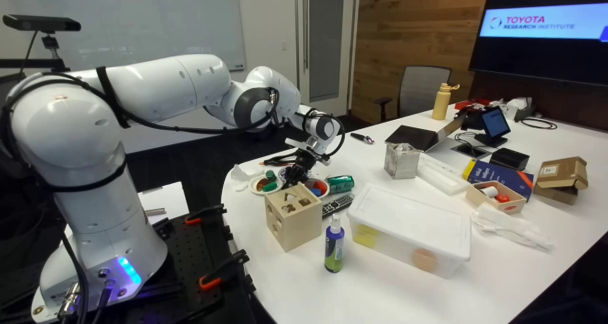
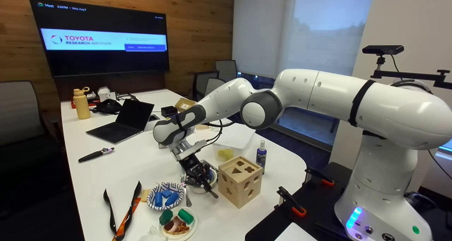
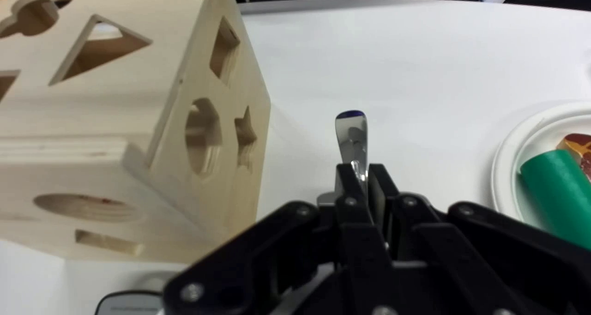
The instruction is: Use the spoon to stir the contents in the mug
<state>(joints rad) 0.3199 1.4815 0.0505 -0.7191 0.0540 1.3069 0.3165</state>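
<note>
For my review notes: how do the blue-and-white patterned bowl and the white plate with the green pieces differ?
The patterned bowl has a blue-and-white design, while the white plate looks plain. The bowl holds blue pieces; the plate holds green pieces and a brown item. Both look round and rest on the table.

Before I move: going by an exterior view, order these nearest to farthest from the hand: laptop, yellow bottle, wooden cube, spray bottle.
In an exterior view, picture sides:
1. Wooden cube: just right of the hand.
2. Spray bottle: farther right, beyond the cube.
3. Laptop: left, well back.
4. Yellow bottle: far left, past the laptop.
</note>
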